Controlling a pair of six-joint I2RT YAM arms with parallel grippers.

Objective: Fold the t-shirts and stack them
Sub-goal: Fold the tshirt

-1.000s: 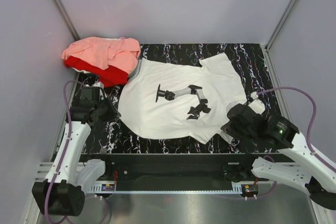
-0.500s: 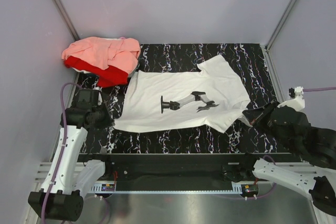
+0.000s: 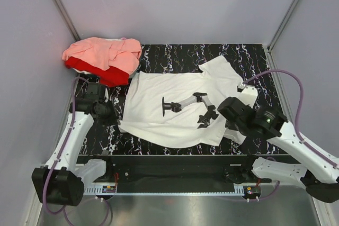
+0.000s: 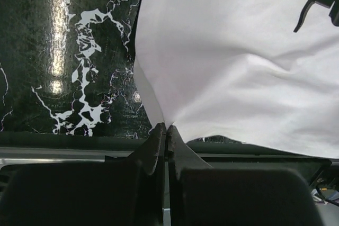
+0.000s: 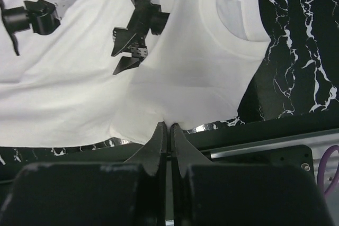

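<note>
The white t-shirt (image 3: 175, 99) with a black graphic print lies spread on the black marbled table (image 3: 175, 51). My left gripper (image 3: 108, 116) is shut on its near-left hem edge, seen in the left wrist view (image 4: 165, 126). My right gripper (image 3: 229, 126) is shut on the shirt's near-right edge close to the collar, seen in the right wrist view (image 5: 168, 125). The collar with its label (image 5: 235, 3) lies to the right of the print (image 5: 135, 30). The salmon-pink shirt (image 3: 103, 52) lies crumpled on the red shirt (image 3: 98, 71) at the far left corner.
Grey enclosure walls (image 3: 175, 3) stand on three sides. A black rail (image 3: 169, 162) runs along the table's near edge, under both grippers. Purple cables (image 3: 296, 86) loop off each arm.
The right arm swung out to the right with the shirt edge, then came back left over the table. The shirt was pulled taut and now lies slacker. The left gripper shifted slightly toward the front.
</note>
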